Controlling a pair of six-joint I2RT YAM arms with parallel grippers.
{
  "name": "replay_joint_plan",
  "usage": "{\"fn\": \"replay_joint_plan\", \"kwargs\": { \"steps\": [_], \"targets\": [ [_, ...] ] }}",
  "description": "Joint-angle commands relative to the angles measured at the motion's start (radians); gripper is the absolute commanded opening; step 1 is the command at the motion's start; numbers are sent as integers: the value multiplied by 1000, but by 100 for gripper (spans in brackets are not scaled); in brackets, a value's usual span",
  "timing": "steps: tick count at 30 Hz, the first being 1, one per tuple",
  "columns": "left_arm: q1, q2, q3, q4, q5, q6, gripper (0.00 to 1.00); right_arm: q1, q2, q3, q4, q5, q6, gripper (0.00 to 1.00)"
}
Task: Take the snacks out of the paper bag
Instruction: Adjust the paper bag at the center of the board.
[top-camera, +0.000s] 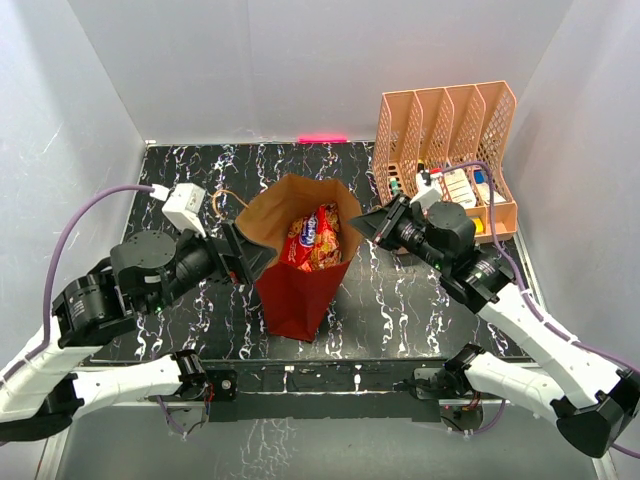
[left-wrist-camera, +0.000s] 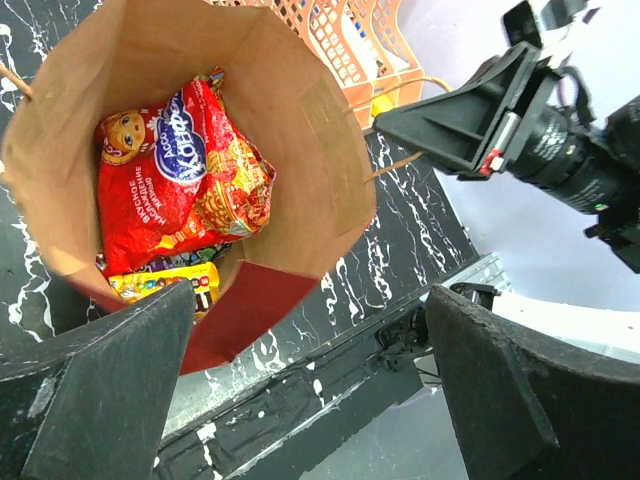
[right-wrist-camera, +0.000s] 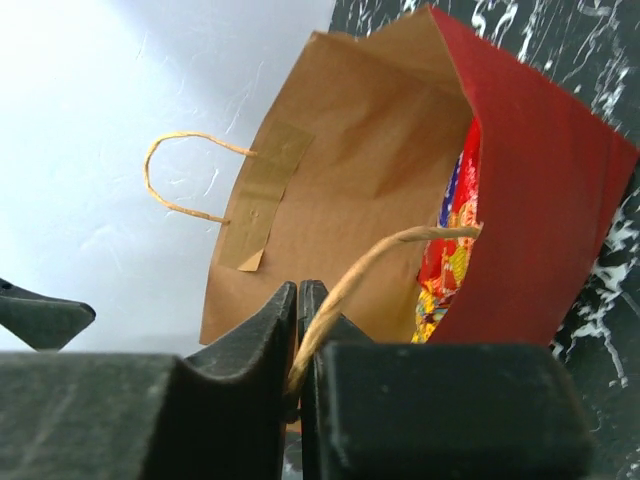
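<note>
Paper bag upright mid-desk, mouth open. Red snack bag and a yellow packet sit inside. Right gripper is clenched on one cord handle, arm reaching in from the right. Left gripper released, jaws wide at the bag's left rim. Peach rack just behind the right arm.

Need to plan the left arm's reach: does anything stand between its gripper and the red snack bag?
Nothing visible does. The paper bag gapes open toward the left gripper, the red snack bag lies uncovered inside, and the right gripper pinches a cord handle.
</note>
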Motion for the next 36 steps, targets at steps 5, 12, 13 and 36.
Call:
{"fn": "replay_joint_plan", "kwargs": {
  "steps": [5, 12, 13, 36],
  "targets": [
    [-4, 19, 33, 1, -15, -17, 98, -4, 58, 262, -3, 55, -243, 7],
    [-3, 26, 64, -11, -9, -24, 98, -164, 282, 517, -64, -247, -395, 7],
    [-3, 25, 67, -15, -10, -27, 98, -206, 315, 542, -61, -332, -408, 7],
    [-3, -8, -33, -14, -3, -99, 98, 39, 465, 624, -89, -648, -506, 8]
  ]
}}
